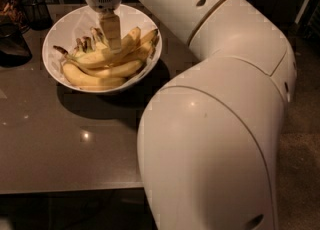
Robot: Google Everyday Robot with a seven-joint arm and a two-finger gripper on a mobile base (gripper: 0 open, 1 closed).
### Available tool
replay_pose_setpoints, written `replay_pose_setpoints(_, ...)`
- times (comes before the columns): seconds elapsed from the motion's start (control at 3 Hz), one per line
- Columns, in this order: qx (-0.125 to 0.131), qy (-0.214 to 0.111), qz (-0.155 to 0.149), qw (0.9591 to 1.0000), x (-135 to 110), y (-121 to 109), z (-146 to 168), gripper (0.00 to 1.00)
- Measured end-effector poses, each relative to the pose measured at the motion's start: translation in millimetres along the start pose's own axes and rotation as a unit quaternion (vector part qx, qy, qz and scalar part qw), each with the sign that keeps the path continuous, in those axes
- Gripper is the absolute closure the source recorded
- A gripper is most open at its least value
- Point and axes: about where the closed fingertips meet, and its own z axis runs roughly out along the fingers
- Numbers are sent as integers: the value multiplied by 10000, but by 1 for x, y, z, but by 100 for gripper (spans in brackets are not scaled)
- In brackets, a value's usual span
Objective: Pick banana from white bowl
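Note:
The white bowl (56,33) stands on the table at the upper left and holds several yellow bananas. The banana (92,58), the longest one with a thin dark-brown stem end pointing left, lies across the top of the pile. My gripper (111,35) reaches straight down from above into the middle of the bowl and is at the banana's upper side. The arm's wrist hides the back of the bowl.
A dark wire-mesh cup (35,7) stands behind the bowl at far left, with a dark object (11,44) beside it. The grey-brown table (65,139) ends in a front edge near the bottom. My arm's large white links (215,139) fill most of the right side.

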Motion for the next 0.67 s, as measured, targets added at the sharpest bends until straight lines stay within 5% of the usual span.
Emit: replay_pose_setpoints(0.67,-127,5,571,9983,10,9,1,39)
